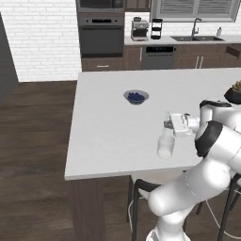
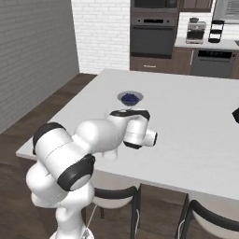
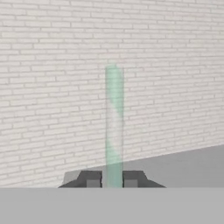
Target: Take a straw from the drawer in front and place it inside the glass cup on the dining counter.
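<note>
On the dining counter (image 1: pixel 103 141), toward its far left portion in the left base view, a grey bowl of blue berries (image 1: pixel 136 97) sits well apart from the near edge. Further right and closer to the near edge stands the glass cup (image 1: pixel 165 147), clear and upright on the white top. Just above the cup's rim hangs the gripper (image 1: pixel 166 123), held sideways at the end of the white arm, its jaws nearly together and pinching the straw (image 3: pixel 113 127). From the hand view the straw shows as a pale green-and-white rod rising straight from between the two dark finger tips, set against a white brick wall. Whether the straw's tip is over the cup's mouth I cannot tell from the base views. Right of the arm, at the counter's far right edge, sits a dark pot with a plant (image 1: pixel 234 92).
</note>
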Robot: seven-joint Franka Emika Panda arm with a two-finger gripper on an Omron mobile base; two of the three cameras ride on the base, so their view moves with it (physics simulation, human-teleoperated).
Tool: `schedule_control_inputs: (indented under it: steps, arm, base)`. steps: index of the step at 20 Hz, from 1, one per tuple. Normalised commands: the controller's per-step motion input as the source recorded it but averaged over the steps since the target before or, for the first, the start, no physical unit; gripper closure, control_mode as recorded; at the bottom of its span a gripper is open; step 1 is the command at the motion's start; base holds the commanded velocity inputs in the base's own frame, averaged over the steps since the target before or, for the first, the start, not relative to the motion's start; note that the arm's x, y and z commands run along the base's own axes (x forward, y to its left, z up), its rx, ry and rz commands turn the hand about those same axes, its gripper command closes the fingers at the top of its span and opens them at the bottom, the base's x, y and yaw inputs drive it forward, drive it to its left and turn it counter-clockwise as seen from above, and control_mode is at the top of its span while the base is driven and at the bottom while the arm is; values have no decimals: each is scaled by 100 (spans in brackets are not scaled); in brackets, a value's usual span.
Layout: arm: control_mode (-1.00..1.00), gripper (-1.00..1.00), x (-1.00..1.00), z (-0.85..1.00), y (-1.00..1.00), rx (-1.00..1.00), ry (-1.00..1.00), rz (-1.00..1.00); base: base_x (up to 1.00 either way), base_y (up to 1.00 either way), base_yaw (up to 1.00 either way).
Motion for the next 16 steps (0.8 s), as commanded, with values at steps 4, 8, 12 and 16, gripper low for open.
schedule_control_inputs:
  steps: [4, 8, 12, 16]
  arm:
    - [-100, 100, 14, -4, -16, 0, 0, 0]
    - [-100, 100, 24, -2, -24, 0, 0, 0]
    - [-100, 100, 24, -7, -20, -1, 0, 0]
    - [-100, 100, 2, -35, -11, -5, 0, 0]
  base:
    - [0, 0, 0]
    - [0, 0, 0]
    - [0, 0, 0]
    - [0, 0, 0]
